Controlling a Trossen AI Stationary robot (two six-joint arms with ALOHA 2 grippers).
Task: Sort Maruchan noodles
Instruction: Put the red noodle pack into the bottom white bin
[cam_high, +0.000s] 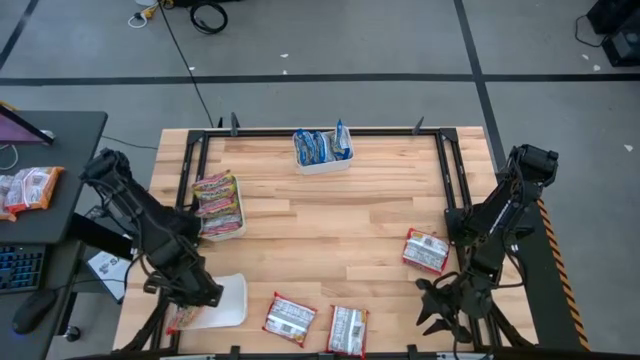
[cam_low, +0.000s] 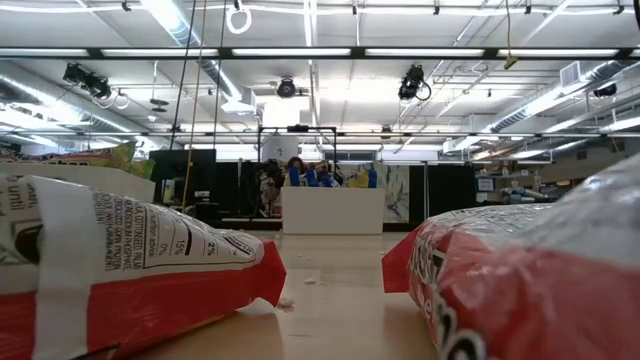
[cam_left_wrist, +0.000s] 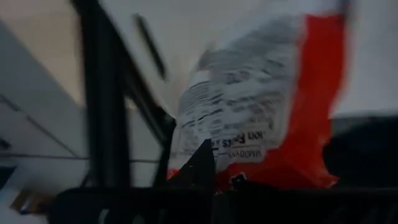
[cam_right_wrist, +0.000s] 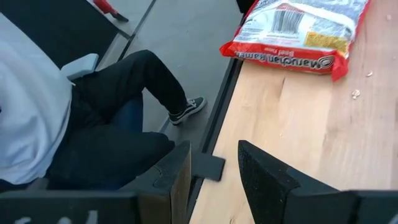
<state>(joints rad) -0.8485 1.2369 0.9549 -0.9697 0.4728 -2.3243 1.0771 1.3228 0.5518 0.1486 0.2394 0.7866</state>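
Observation:
My left gripper (cam_high: 188, 298) hovers at the table's near left corner, over the left edge of a flat white tray (cam_high: 228, 300), shut on a red-white Maruchan packet (cam_left_wrist: 261, 106). Part of that packet (cam_high: 181, 319) shows beneath the gripper. My right gripper (cam_right_wrist: 214, 149) waits open at the near right edge (cam_high: 437, 300) and touches nothing. Three more red-white packets lie flat on the wood: two near the near edge (cam_high: 290, 318) (cam_high: 347, 329) and one on the right (cam_high: 427, 251); the right-hand one of the two near the edge also appears in the right wrist view (cam_right_wrist: 298, 34). My left gripper pinches the red-white packet between its two fingers (cam_left_wrist: 199, 168) at one red-edged end (cam_left_wrist: 267, 171). The rest of the packet stretches away from the fingers. The arm covers the hold in the high view, so I cannot tell whether the packet rests on the tray.
A white tray with blue-white packets stands at the far edge (cam_high: 322, 152), seen also in the low view (cam_low: 330, 208). Another tray with green-yellow and red packets sits on the left (cam_high: 219, 205). A black frame rims the table (cam_high: 448, 170). A seated person's legs (cam_right_wrist: 112, 106) are beyond the near right edge.

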